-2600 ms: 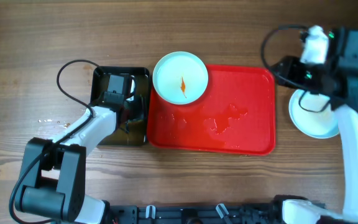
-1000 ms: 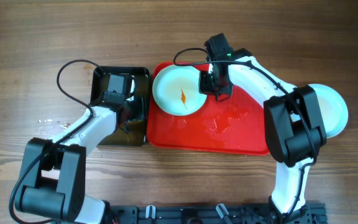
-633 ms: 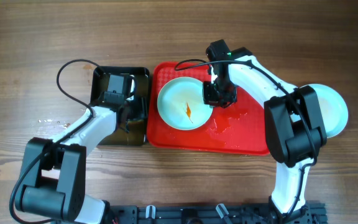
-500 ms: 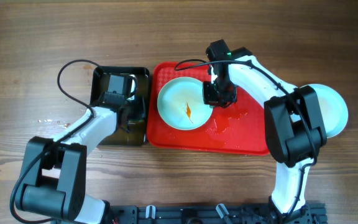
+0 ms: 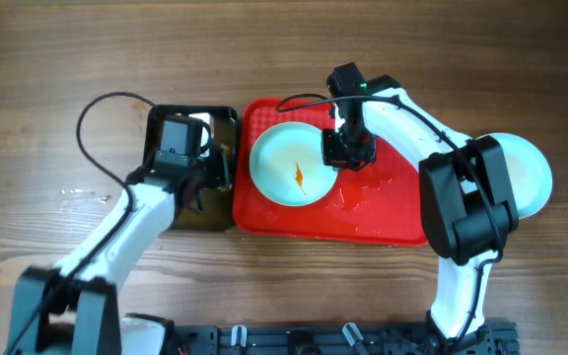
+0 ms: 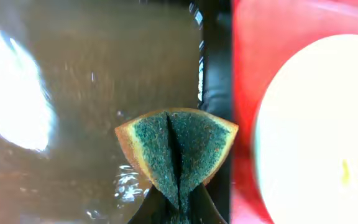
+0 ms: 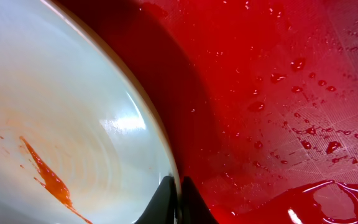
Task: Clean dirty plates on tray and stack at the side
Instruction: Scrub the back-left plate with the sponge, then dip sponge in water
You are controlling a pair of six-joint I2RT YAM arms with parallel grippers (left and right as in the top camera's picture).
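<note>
- Looking down from overhead, the red tray (image 5: 392,212) runs its long side left to right. Its right half is bare and wet, so there is open room there.
- The plate (image 5: 282,158) lies in the tray's left half, its left rim close to the tray's raised edge. The black basin (image 5: 223,114) stands just beside that edge.
- The sauce streak (image 5: 299,177) slants from upper left to lower right.
- The right gripper (image 5: 346,150) sits at the plate's right rim and the left gripper (image 5: 210,170) is over the basin.
- A second plate (image 5: 531,173) rests on the table (image 5: 57,59) past the tray's right edge, partly hidden by the arm.
- From the left wrist, the left gripper (image 6: 174,202) pinches a green sponge (image 6: 176,149), folded in a fan above the basin's water. The basin wall, tray and plate lie to its right.
- From the right wrist, the right gripper (image 7: 179,193) is nearly closed, clamped on the plate's rim. Wet red tray opens to the right.
</note>
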